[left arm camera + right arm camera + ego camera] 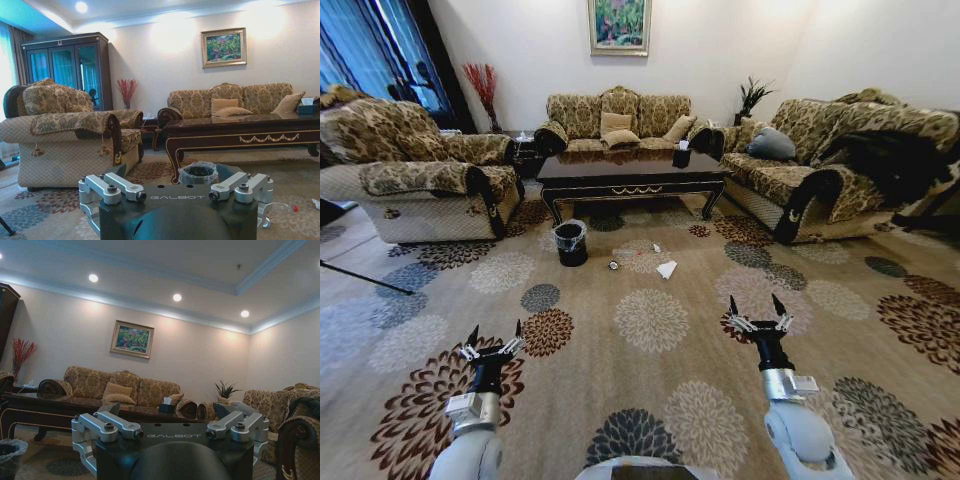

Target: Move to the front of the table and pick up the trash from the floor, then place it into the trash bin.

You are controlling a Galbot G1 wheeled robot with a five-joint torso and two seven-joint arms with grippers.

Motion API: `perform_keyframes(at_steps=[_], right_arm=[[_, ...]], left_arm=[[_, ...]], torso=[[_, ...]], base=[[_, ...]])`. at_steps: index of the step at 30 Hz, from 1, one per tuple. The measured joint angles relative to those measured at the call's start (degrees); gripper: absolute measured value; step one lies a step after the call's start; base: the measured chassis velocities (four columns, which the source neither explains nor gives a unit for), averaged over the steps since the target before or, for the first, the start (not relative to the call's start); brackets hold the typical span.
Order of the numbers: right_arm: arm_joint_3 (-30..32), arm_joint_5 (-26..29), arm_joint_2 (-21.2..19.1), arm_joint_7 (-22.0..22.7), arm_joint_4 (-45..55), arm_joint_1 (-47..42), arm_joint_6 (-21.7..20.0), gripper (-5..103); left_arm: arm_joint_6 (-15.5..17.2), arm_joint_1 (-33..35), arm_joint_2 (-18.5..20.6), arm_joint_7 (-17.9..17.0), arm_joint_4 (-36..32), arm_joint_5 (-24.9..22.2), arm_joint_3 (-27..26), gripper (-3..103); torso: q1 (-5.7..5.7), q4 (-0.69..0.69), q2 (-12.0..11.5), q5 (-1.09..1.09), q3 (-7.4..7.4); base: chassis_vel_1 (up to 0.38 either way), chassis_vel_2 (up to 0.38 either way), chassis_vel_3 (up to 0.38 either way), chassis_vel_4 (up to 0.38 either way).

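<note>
The robot stands on a big flowery carpet (650, 320), well back from the table (632, 170). The table is long, low and dark, with a gold swirl on its front rail, and it sits between the sofas. The trash bin (570, 241) is small, round and black with a crinkly clear bag in it. It stands on the carpet just in front of the table's left front leg. The trash lies on the carpet in front of the table, to the right of the bin. A white folded paper (667, 268) lies there, and a small clear bottle (614, 265) lies between it and the bin. A tiny white scrap (656, 248) is a bit nearer the table. The left gripper (491, 339) is held high over the carpet at the left, its two fingers spread open and holding nothing. The right gripper (757, 311) is held over the carpet at the right, also open and empty. Both are far from the trash. A small black tissue box (681, 156) sits near the right end of the tabletop.
</note>
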Motion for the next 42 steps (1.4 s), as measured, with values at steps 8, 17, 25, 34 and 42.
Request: perform_keyframes(at_steps=[8, 17, 25, 34, 42], right_arm=[[0.0, 0.0, 0.0, 0.0, -0.2, 0.3, 0.0, 100], [0.2, 0.6, -0.5, 3.7, 3.8, 0.2, -6.2, 100], [0.3, 1.1, -0.8, 4.1, 6.0, -0.2, -7.5, 100], [0.6, 0.5, -2.2, 3.9, 6.5, -0.6, -10.1, 100], [0.8, 0.4, -2.5, 3.8, 6.4, -0.8, -10.6, 100]], left_arm=[[0.0, 0.1, 0.0, 0.3, -0.1, 0.0, -0.1, 100], [0.9, 1.3, 0.1, 1.8, -4.7, 0.9, -0.6, 100], [1.9, 2.2, 0.0, 2.2, -9.1, 0.0, -0.4, 100], [1.8, 2.9, 0.0, 2.4, -9.3, 0.0, -0.6, 100], [1.5, 3.1, -0.1, 2.4, -9.3, 0.0, -0.4, 100]], torso=[[-0.55, 0.00, -1.5, 0.00, -0.94], [-1.44, 0.00, -3.9, 0.00, -2.48], [-2.07, 0.00, -5.6, 0.00, -3.50], [-2.80, 0.01, -7.9, 0.00, -5.08], [-3.30, 0.00, -9.4, 0.00, -6.08]], base=[[0.000, 0.000, 0.000, 0.000], [0.000, 0.000, 0.000, 0.000], [0.000, 0.000, 0.000, 0.000], [0.000, 0.000, 0.000, 0.000], [0.000, 0.000, 0.000, 0.000]])
